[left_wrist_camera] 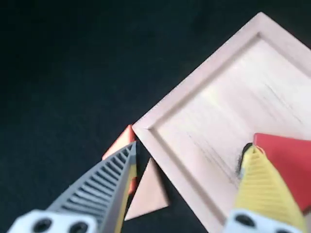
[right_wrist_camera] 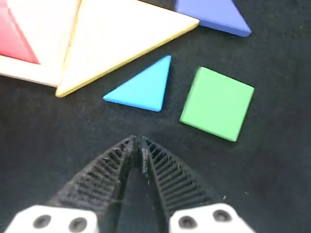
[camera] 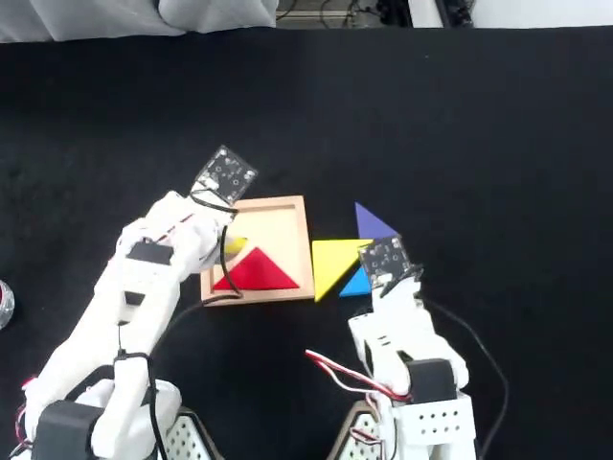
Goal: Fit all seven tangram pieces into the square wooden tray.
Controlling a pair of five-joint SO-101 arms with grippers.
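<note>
The square wooden tray [camera: 297,216] holds a large red triangle [camera: 255,272] in its near half. My left gripper [left_wrist_camera: 192,149] is open and straddles the tray's left rim [left_wrist_camera: 194,97], with one finger inside by the red triangle [left_wrist_camera: 286,155]. Just outside that rim lie an orange piece [left_wrist_camera: 118,143] and a pale pink triangle [left_wrist_camera: 148,193]. Right of the tray sit a large yellow triangle [camera: 333,261], a violet piece [camera: 372,222] and a small blue triangle [right_wrist_camera: 141,90]. A green square [right_wrist_camera: 217,103] lies beside it. My right gripper [right_wrist_camera: 138,141] is shut and empty, just short of the blue triangle.
Black cloth covers the table [camera: 479,144]. The tray's far half [camera: 273,222] is bare wood. White fabric [camera: 144,14] lies along the table's far edge. The arms' bases [camera: 412,422] stand at the near edge.
</note>
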